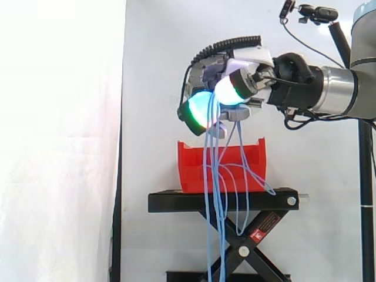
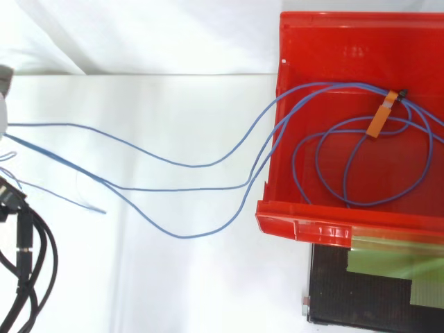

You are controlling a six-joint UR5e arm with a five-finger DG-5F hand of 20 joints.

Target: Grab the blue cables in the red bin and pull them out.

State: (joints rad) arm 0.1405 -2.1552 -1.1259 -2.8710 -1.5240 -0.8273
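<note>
1. The hand [image 1: 236, 71] hovers above the red bin [image 1: 192, 171], fingers curled round the blue cables [image 1: 215, 176]
2. Strands hang past the black stand [image 1: 176, 202]; loops lie inside the bin, trailing over its wall

Blue cables [image 2: 194, 166]: thin, pinched in my hand [image 1: 218, 70], trailing over the rim, loops lying inside.
Red bin [image 2: 333, 41]: upright, open-topped.

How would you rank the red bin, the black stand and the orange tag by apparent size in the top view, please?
1. The red bin, by far the largest.
2. The black stand, of which a corner shows below the bin.
3. The orange tag on the blue cables, the smallest.
</note>
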